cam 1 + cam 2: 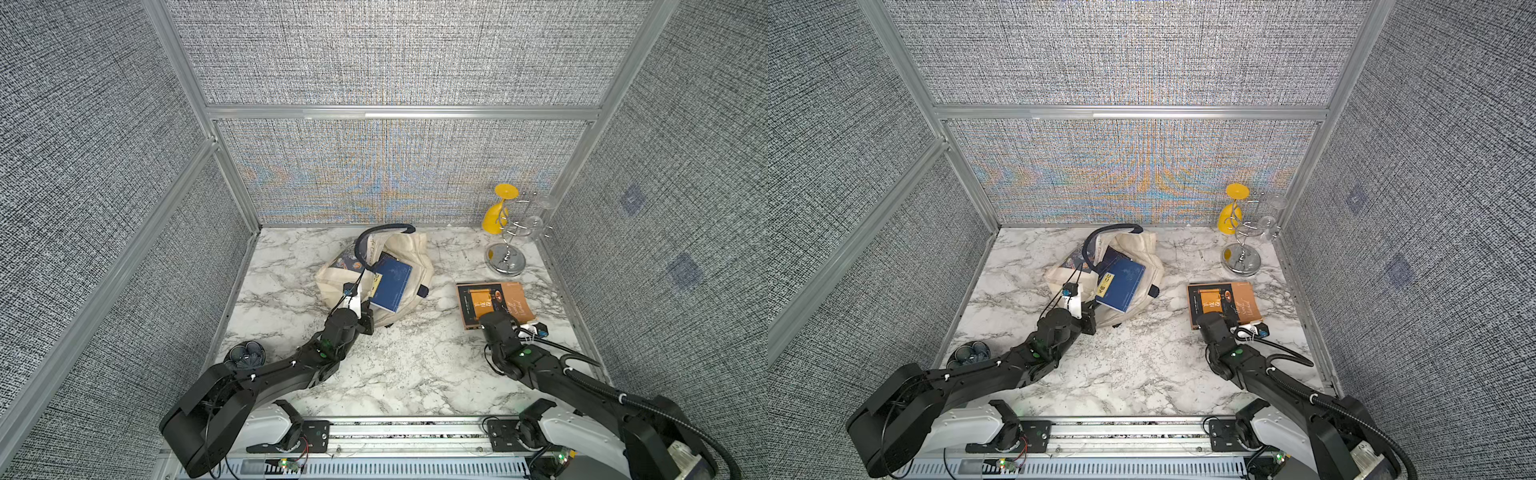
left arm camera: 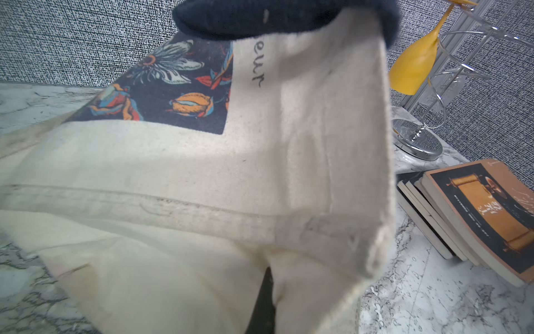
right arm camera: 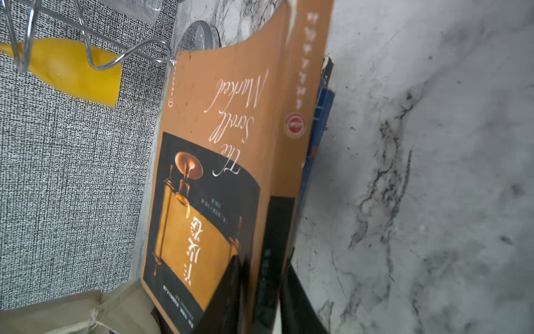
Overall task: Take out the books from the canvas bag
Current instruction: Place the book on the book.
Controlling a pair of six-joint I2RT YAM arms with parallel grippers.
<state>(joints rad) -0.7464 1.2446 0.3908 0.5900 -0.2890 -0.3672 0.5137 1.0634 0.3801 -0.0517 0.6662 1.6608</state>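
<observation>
Marble-print laminate tabletop (image 1: 415, 374), smooth and hard, boxed in by grey woven-fabric wall panels (image 1: 374, 62) on aluminium framing. Next to pull: thin navy-blue softcover book (image 1: 390, 286), centre of frame in both top views. It lies tilted in the mouth of the cream canvas tote bag (image 1: 332, 280), much of it sticking out toward the near edge, yellow title label (image 1: 1105, 284) on the cover. A darker book corner (image 1: 1113, 254) shows behind it, deeper in the bag. My read: light, thin, flexes a bit, cover looks matte so decent friction. Pinch the exposed near edge or corner, then slide it out along the opening so the cloth doesn't snag. The bag is limp and slumped and will likely drag with the book unless pinned. Its curved navy handle (image 1: 374, 232) arches over the mouth. Left gripper (image 1: 366, 316) is clamped on the bag's near canvas edge; the left wrist view is full of raised cream cloth and the floral print panel (image 2: 161, 86). Right of centre: flat stack of books (image 1: 498, 301) already on the table, glossy tan-orange cover with a scroll picture on top. Right gripper (image 3: 263, 297) straddles the top book's spine corner, a finger each side; can't tell whether it's pinching or clear. Upper right: chrome wire glass rack (image 1: 505, 259) holding an inverted yellow goblet (image 1: 496, 212) and clear glasses (image 1: 540, 222). Fragile, keep away. Lower left: small dark patterned bowl (image 1: 245, 355).
</observation>
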